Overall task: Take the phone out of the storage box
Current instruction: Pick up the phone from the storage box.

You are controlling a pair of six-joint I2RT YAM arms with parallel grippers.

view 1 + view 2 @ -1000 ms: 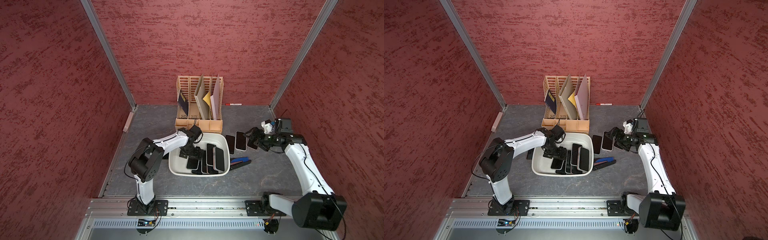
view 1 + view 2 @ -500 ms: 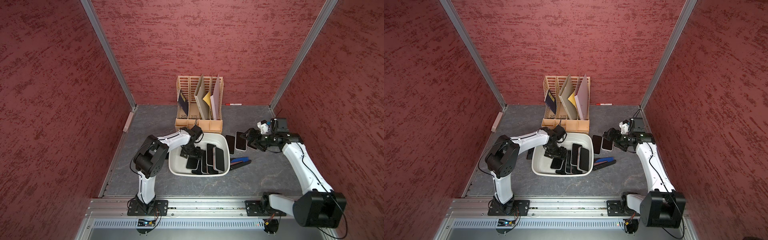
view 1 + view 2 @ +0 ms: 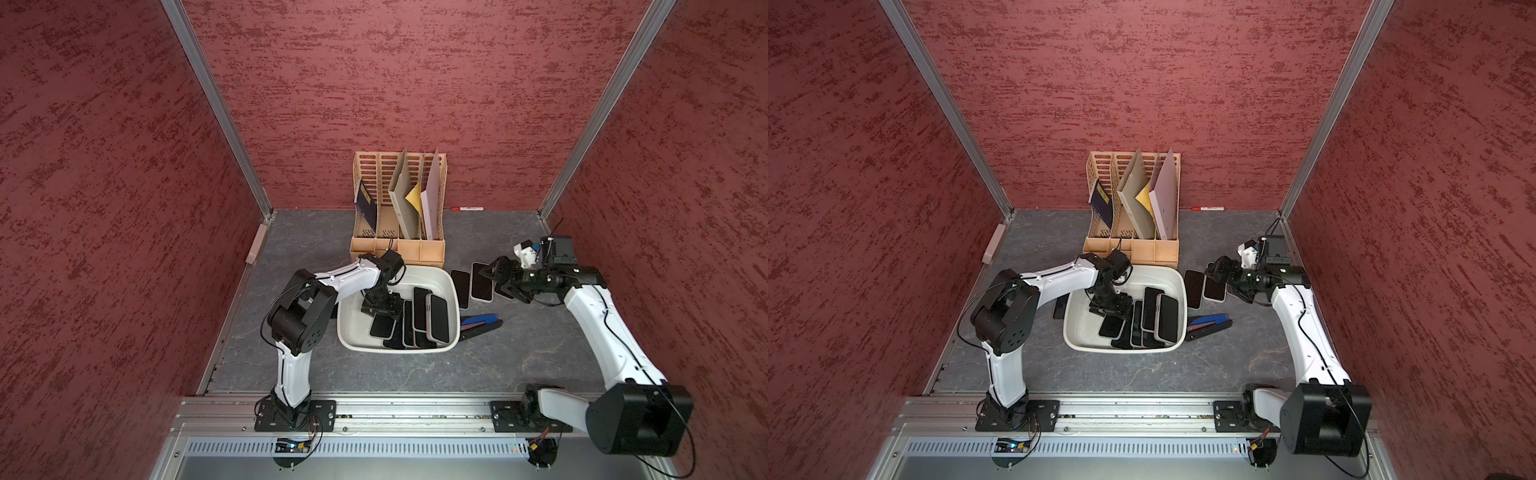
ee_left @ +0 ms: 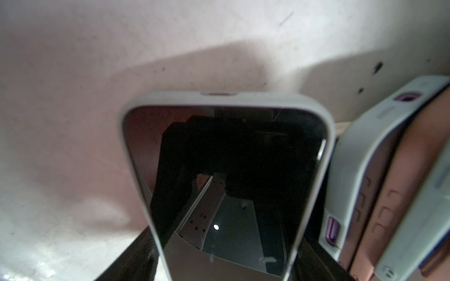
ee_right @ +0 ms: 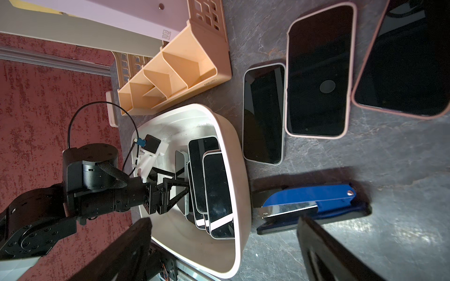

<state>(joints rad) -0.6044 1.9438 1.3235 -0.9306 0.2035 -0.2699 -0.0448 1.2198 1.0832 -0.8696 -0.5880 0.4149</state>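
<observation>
Grey marbled tabletop (image 3: 374,374) fills a red-walled booth, and nearest the arm bases sits the shallow off-white plastic storage box (image 3: 353,334). Inside it the left tool (image 3: 380,309) reaches down over a white-cased phone with a dark screen (image 4: 226,182). That phone lies flat on the box floor, just beside a stack of other cased phones (image 3: 432,320) that overlap one another. The tool's fingers flank the case's long sides; whether they already pinch it I cannot tell. A good grasp, I judge, needs the fingertips low against the floor and centred across the case. They should squeeze firmly before a straight lift over the rim, without nudging the stack. Farther off, the right tool (image 3: 496,280) hangs wide open and empty near three phones laid out on the tabletop (image 3: 482,286), apart from the box. Behind stands a beige slotted file rack (image 3: 399,249).
</observation>
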